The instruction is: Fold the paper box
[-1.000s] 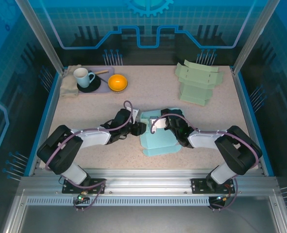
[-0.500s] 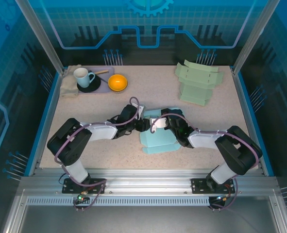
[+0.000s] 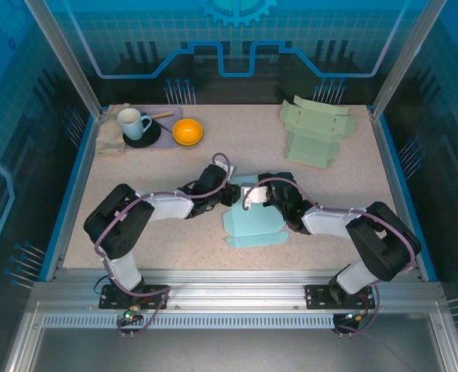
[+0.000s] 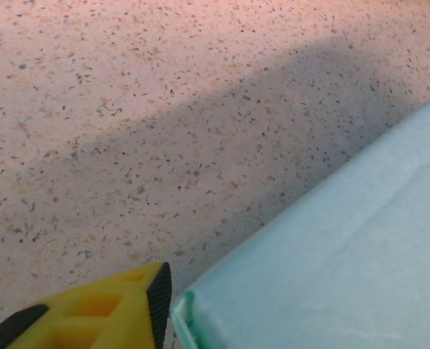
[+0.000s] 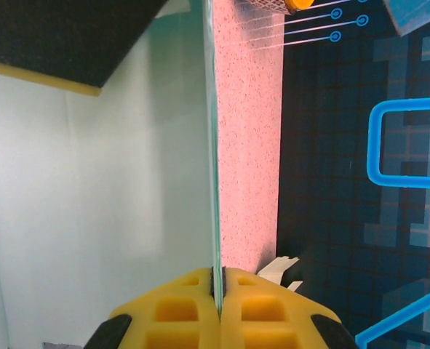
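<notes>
The pale teal paper box [image 3: 252, 225] lies half folded at the table's middle, between both arms. My right gripper [image 3: 266, 194] sits at the box's far edge. In the right wrist view this gripper [image 5: 219, 280] is shut on a thin upright flap [image 5: 213, 145] seen edge-on. My left gripper [image 3: 230, 194] is at the box's far left corner. In the left wrist view one yellow finger [image 4: 138, 309] stands just left of the box's folded edge [image 4: 182, 309], with a slim gap between them. The other finger is hidden behind the teal panel [image 4: 345, 247].
A stack of flat pale green box blanks [image 3: 315, 133] lies at the back right. At the back left are a white mug [image 3: 132, 122] on a dark saucer, an orange bowl [image 3: 187, 132] and a beige cloth [image 3: 108, 138]. Bare speckled tabletop [image 3: 159, 174] lies left of the box.
My left arm has reached right until its gripper meets the box's left corner, and its jaws have narrowed. The right gripper has kept its hold on the flap.
</notes>
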